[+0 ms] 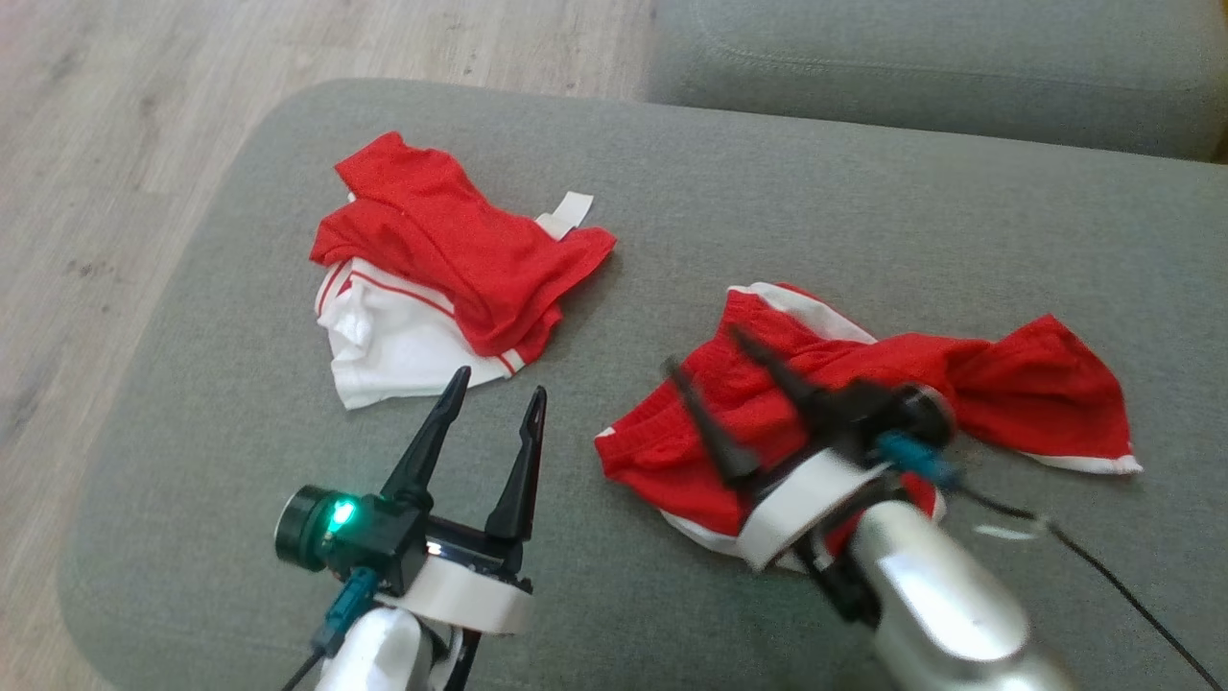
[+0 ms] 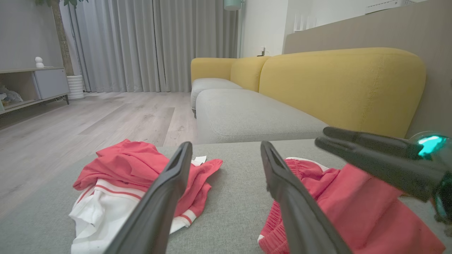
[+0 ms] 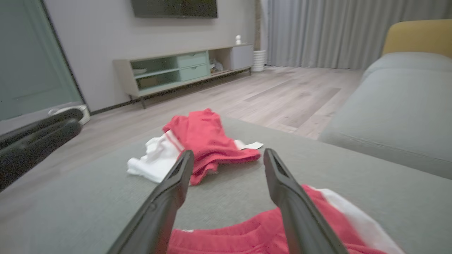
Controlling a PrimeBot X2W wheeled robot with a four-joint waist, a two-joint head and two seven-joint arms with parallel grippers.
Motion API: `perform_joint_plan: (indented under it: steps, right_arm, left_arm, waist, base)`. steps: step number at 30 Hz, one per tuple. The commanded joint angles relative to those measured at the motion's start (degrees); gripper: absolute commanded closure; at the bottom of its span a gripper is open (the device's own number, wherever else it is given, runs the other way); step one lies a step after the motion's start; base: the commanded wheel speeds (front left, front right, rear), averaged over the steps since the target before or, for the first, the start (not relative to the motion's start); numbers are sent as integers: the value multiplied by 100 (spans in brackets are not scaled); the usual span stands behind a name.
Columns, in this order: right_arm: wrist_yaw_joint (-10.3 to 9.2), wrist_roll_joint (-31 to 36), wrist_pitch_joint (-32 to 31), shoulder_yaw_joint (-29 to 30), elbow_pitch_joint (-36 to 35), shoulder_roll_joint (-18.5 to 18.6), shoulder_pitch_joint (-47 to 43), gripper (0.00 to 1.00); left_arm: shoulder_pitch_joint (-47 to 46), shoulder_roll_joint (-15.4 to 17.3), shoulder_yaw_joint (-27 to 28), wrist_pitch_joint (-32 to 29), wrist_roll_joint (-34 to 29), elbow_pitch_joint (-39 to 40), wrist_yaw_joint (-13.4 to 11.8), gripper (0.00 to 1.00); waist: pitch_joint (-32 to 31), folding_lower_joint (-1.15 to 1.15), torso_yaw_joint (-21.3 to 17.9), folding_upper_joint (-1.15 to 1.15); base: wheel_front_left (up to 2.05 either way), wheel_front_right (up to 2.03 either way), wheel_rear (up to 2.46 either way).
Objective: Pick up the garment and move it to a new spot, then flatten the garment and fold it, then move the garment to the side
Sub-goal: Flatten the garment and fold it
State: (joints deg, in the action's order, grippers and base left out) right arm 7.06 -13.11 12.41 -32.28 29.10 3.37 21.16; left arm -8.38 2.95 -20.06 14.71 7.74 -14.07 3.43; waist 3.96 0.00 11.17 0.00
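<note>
The garment [image 1: 1027, 384], red with white trim, lies crumpled on the right half of the grey sofa cushion [image 1: 863, 211]. It also shows in the left wrist view [image 2: 353, 197] and the right wrist view [image 3: 229, 236]. My right gripper [image 1: 705, 350] hovers over its left end, open, with nothing between its fingers [image 3: 229, 152]. My left gripper [image 1: 501, 381] stands open above bare cushion, between this garment and a second one [image 2: 226, 144]. The right gripper's dark fingers [image 2: 370, 155] cross the left wrist view's right side.
A second red and white garment [image 1: 451, 240] lies bunched at the cushion's left [image 2: 127, 162] [image 3: 204, 137]. The cushion's rounded left edge drops to a wooden floor [image 1: 115, 192]. Another grey seat [image 1: 940, 67] adjoins behind, with yellow backrests [image 2: 339, 84] beyond.
</note>
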Motion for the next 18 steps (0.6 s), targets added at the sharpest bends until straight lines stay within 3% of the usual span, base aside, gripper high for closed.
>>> perform_joint_plan:
  steps: [1, 11, 18]
  right_arm:
    - [43, 2, 113, 255, -275, -49, -82, 0]
    - [43, 481, 243, 2785, -1082, -48, -1238, 0]
    - [43, 489, 250, 3303, -1066, -48, -1848, 0]
  left_arm:
    - [-100, -7, 223, 29, 10, 197, -56, 0]
    - [38, -7, 294, 29, -31, 243, -40, 0]
    - [64, -7, 283, 29, -45, 250, -18, 0]
  waist:
    - [-51, 0, -63, 0]
    - [-214, 0, -385, 0]
    - [-183, 0, -498, 0]
  base:
    - [0, 0, 0]
    - [0, 0, 0]
    - [0, 0, 0]
